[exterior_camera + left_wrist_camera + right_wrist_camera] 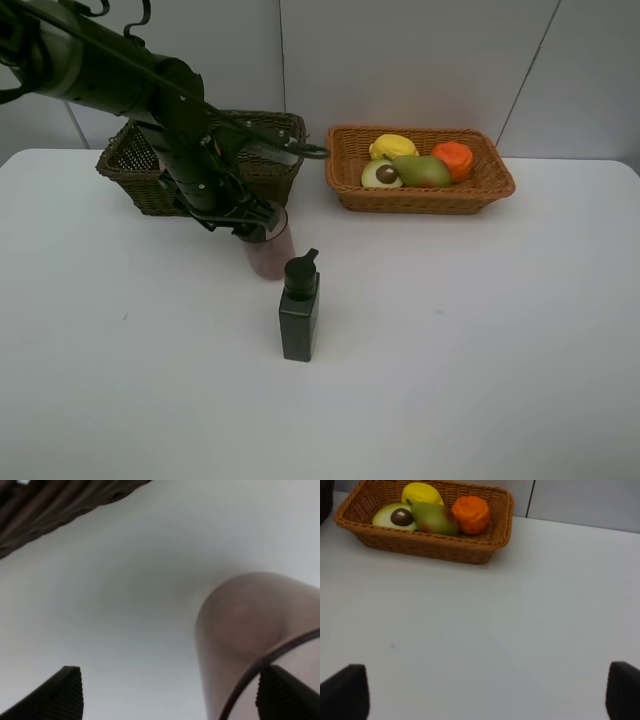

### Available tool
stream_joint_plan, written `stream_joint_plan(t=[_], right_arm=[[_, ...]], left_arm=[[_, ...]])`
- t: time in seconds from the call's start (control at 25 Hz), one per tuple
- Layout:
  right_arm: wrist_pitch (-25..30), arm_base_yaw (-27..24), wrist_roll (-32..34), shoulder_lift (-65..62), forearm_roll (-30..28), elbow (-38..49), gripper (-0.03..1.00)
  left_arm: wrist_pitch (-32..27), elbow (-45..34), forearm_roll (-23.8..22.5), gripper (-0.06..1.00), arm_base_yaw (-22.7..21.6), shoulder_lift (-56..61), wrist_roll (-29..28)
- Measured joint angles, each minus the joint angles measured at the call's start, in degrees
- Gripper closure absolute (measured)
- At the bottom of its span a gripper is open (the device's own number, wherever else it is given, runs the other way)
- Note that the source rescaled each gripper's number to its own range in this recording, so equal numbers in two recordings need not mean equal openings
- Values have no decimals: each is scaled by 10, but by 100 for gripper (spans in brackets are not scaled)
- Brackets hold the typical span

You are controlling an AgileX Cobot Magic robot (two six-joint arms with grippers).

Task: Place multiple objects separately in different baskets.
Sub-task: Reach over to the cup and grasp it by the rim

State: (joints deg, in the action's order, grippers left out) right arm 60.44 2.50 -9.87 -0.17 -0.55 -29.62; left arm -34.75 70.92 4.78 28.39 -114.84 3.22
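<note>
The translucent pinkish cup [271,254] stands on the white table in front of the dark olive-brown basket [130,165]. My left gripper [252,224] is right over its rim. In the left wrist view the left gripper [175,695] is open: one fingertip [285,695] sits inside the cup's [245,625] rim, the other is wide of it. The dark pump bottle [300,312] stands upright nearer the front. The orange-tan basket [500,185] holds the lemon [390,146], avocado half [381,174], pear [424,170] and orange [453,157]. My right gripper [482,692] is open and empty. The peach-pink bottle and the marker are out of view.
The left arm [120,70] crosses over the dark basket, hiding part of its inside. The orange-tan basket [470,550] with the fruit lies ahead of the right gripper across bare table. A grey panelled wall [420,60] stands behind the table.
</note>
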Motion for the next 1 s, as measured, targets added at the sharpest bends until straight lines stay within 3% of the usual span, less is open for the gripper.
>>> stream_joint_plan(t=[0.12, 0.28, 0.76, 0.84, 1.0], right_arm=[[0, 0, 0, 0, 0, 0, -3], [0, 0, 0, 0, 0, 0, -3], [0, 0, 0, 0, 0, 0, -3], [0, 0, 0, 0, 0, 0, -3], [0, 0, 0, 0, 0, 0, -3]], left_arm=[[1, 0, -5, 3, 3, 0, 82], [13, 0, 36, 3, 3, 0, 156], [33, 0, 112, 4, 3, 0, 168], [33, 0, 116, 11, 3, 0, 167], [26, 0, 137, 44, 3, 0, 167]])
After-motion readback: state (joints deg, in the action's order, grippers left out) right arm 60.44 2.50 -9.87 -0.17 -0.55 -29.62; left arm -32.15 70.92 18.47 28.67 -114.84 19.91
